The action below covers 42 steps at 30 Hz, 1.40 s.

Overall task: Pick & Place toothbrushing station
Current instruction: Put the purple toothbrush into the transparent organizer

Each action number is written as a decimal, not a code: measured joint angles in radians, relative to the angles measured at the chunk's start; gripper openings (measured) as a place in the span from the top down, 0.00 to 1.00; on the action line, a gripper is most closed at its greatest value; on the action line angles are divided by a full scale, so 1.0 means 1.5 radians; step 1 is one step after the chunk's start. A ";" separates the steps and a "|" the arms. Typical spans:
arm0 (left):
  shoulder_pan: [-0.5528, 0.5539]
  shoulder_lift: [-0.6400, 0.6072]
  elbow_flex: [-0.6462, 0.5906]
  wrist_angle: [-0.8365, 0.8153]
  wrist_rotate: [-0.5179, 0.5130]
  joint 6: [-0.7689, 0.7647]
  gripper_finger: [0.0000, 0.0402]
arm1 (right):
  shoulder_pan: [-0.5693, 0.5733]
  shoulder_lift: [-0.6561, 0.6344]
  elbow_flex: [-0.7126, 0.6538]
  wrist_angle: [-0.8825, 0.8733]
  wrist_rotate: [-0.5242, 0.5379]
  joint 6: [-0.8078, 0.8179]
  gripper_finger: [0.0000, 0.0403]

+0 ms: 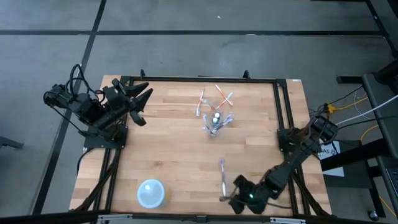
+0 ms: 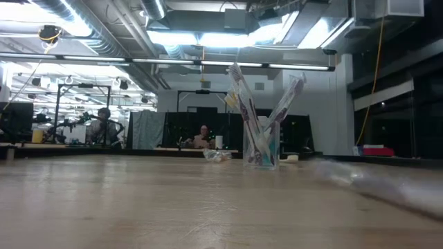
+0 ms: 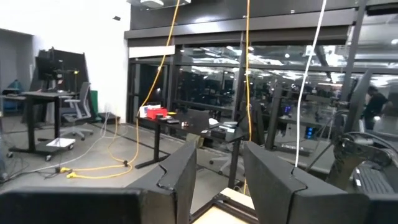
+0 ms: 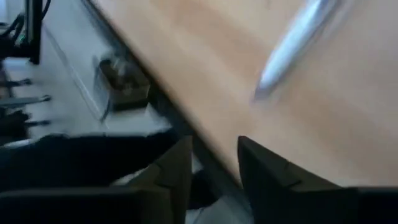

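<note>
A clear plastic cup [image 1: 214,122] [image 2: 261,145] stands upright on the wooden table, far of the middle. It holds several white toothbrushes and something teal. Two or three more toothbrushes [image 1: 201,102] lie flat beyond it. One toothbrush [image 1: 222,177] [image 4: 292,43] lies alone near the front edge. My right gripper [image 1: 230,199] [image 4: 214,162] hovers open at the table's front edge, just right of that brush's near end, with nothing between its fingers. My left gripper [image 1: 140,99] [image 3: 217,180] stays raised and open at the far left corner, also with nothing between its fingers.
A pale blue round bowl [image 1: 151,193] sits near the front left. A black frame [image 1: 199,79] runs along the far edge and down both sides of the table. Bare wood lies between the cup and the bowl.
</note>
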 joint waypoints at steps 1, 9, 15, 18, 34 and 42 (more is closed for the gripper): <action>0.000 -0.002 0.000 0.000 0.003 0.002 0.68 | 0.009 0.001 0.000 0.008 -0.001 0.027 0.66; -0.018 -0.011 0.000 -0.026 0.002 0.009 0.68 | 0.033 0.001 0.001 -0.042 0.134 0.234 0.58; -0.018 -0.012 0.000 -0.029 0.002 0.009 0.68 | -0.086 0.001 0.001 -0.152 0.061 0.116 0.61; -0.018 -0.015 0.000 -0.029 0.009 0.008 0.68 | -0.150 0.001 -0.001 -0.202 0.015 0.049 0.62; -0.054 -0.046 0.000 -0.029 -0.007 0.050 0.68 | -0.234 -0.002 -0.077 -0.127 -0.045 -0.013 0.68; -0.054 -0.045 0.000 -0.028 -0.014 0.054 0.68 | -0.225 0.002 -0.096 -0.105 0.011 0.004 0.98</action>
